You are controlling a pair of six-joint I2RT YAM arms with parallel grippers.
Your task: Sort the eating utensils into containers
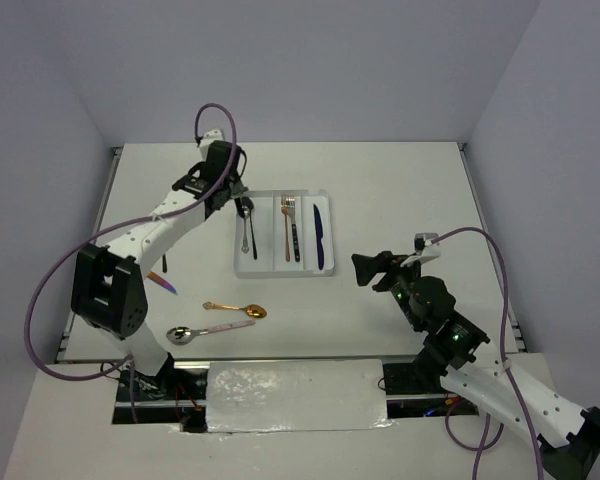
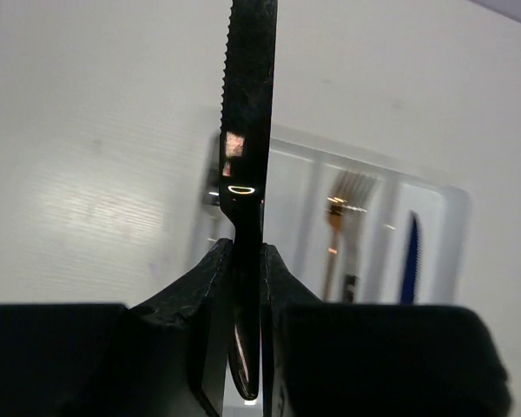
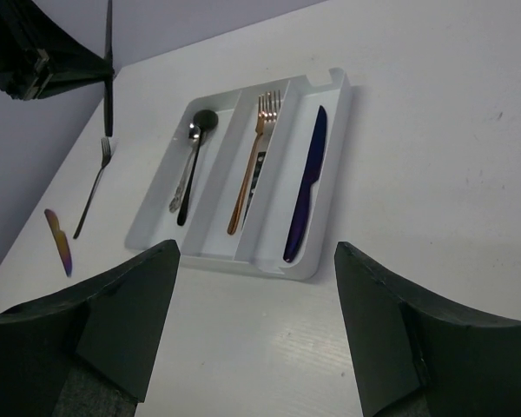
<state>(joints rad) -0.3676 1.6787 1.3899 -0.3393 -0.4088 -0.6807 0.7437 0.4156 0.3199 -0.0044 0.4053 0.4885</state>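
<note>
The white cutlery tray lies flat. Its left compartment holds a silver spoon and a black spoon. The middle one holds a copper fork beside a black utensil, and the right one a dark blue knife. A serrated black knife hangs pinched in the left gripper near the tray's far-left corner. A dark fork, an iridescent knife, a gold spoon and a loose silver spoon lie on the table.

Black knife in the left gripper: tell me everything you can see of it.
The black knife is slim and glossy, mirror-like, seemingly coated metal, with one serrated edge on its blade. The left gripper is shut on its handle end, pressing its narrow edges. It hangs near upright, blade up, in the air near the far left corner of the white tray, touching nothing else.
</note>
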